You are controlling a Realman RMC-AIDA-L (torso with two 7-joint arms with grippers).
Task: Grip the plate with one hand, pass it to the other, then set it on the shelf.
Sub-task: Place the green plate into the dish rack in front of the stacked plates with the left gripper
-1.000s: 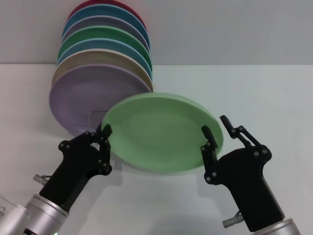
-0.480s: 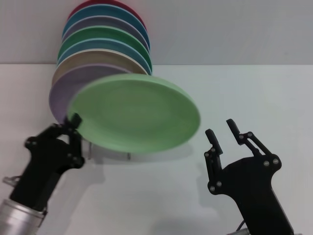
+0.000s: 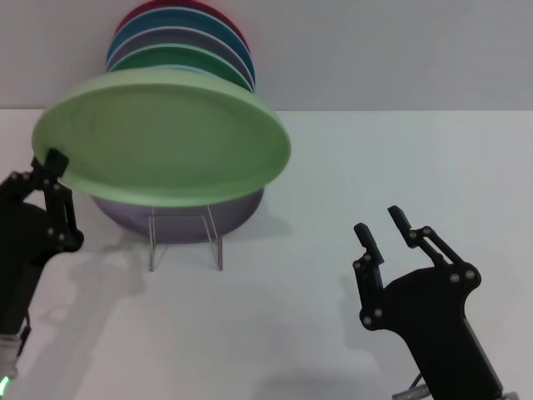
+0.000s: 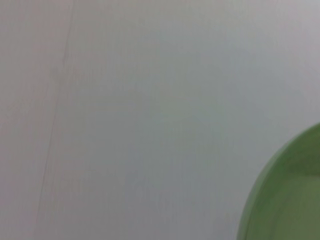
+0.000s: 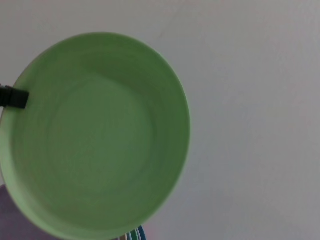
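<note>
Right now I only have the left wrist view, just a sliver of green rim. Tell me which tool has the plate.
Observer: The left tool pinches the plate at its rim on the robot's left side, and the plate is in the air.
Operator: Give me the right tool's state.
Observer: The right tool is open and empty, low on the right, well apart from the plate.
Operator: Now place the shelf for me.
Observer: The shelf stands on the table below and behind the plate, with a lilac plate at the front of the row on it. The green plate is not yet on it.
</note>
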